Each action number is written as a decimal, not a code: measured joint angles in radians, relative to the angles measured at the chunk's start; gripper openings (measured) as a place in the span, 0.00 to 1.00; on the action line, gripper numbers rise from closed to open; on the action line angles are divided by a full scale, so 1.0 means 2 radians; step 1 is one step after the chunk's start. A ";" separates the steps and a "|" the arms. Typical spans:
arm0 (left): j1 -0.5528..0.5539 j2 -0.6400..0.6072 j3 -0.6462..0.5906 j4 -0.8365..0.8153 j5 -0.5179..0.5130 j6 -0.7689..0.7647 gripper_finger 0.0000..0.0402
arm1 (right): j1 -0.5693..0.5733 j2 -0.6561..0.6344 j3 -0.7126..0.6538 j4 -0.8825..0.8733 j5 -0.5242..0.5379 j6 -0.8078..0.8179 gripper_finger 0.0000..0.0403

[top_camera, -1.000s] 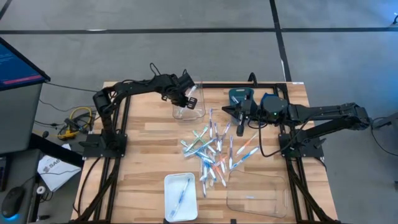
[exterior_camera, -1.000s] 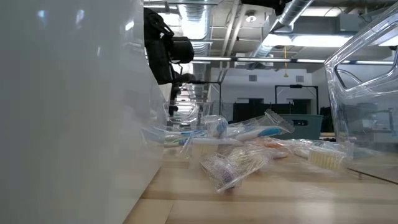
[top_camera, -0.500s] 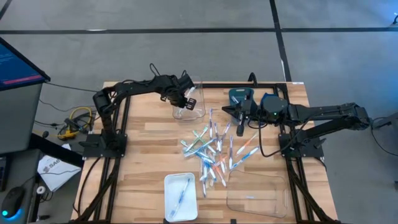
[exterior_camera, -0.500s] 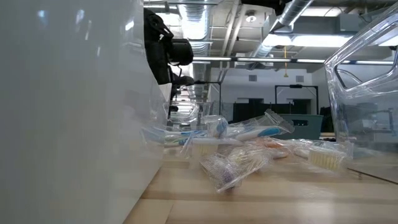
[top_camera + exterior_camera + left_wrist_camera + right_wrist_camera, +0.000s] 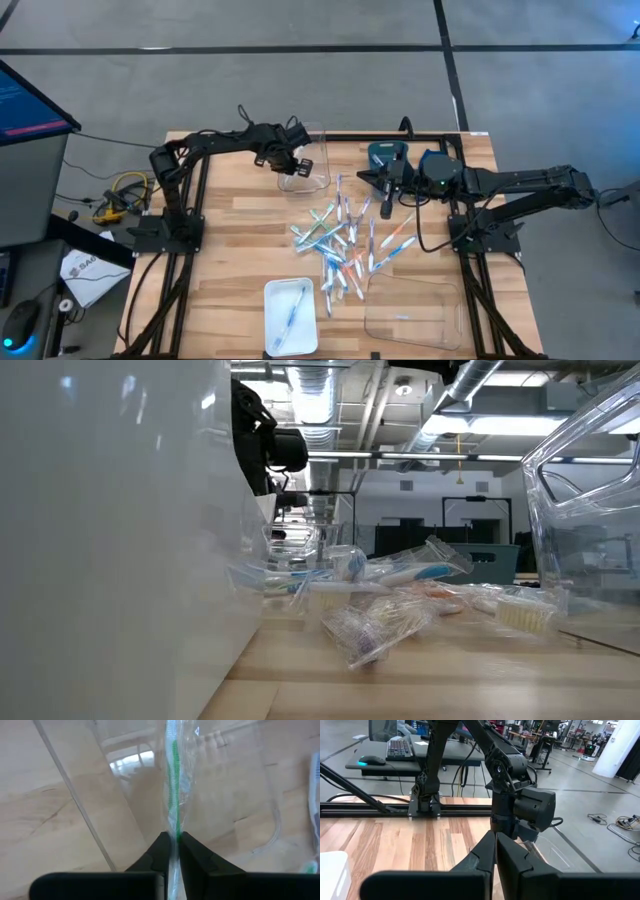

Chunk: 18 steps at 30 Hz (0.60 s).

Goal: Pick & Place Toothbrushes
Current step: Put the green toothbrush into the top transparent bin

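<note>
Toothbrushes lie in a loose heap at the middle of the wooden counter, most of them in clear wrappers, with green, blue and orange-pink parts showing. One more, with a blue part, lies inside the white tray at the near edge, left of the heap. A larger clear tray sits to the right of the white one; something small and pale seems to lie in it, though the high view is too poor to say what.

At the far side of the counter stands a clear bin. The left hand hangs at this bin's left rim. Its wrist view shows the two dark fingers pinched nearly together on a wrapped toothbrush with a green stripe, which stands out straight ahead of the fingertips, over the bin's clear wall and floor.

The right hand is just beyond the far right edge of the heap, with its arm reaching in from the counter's right side. In its wrist view the fingers are closed together with nothing between them, and the left arm shows beyond them.

From the low view the heap appears as crumpled wrappers on the wood, between the white tray's wall on one side and the clear tray's wall on the other.
</note>
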 joint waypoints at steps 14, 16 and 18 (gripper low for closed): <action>-0.008 0.000 0.000 0.007 0.001 -0.077 0.06 | 0.000 0.000 0.000 0.000 0.000 0.000 0.02; -0.010 0.000 0.000 0.007 -0.002 -0.087 0.06 | 0.000 0.000 0.000 0.000 0.000 0.000 0.02; -0.013 0.000 0.000 0.006 -0.004 -0.100 0.05 | 0.000 0.000 0.000 0.001 0.000 0.000 0.02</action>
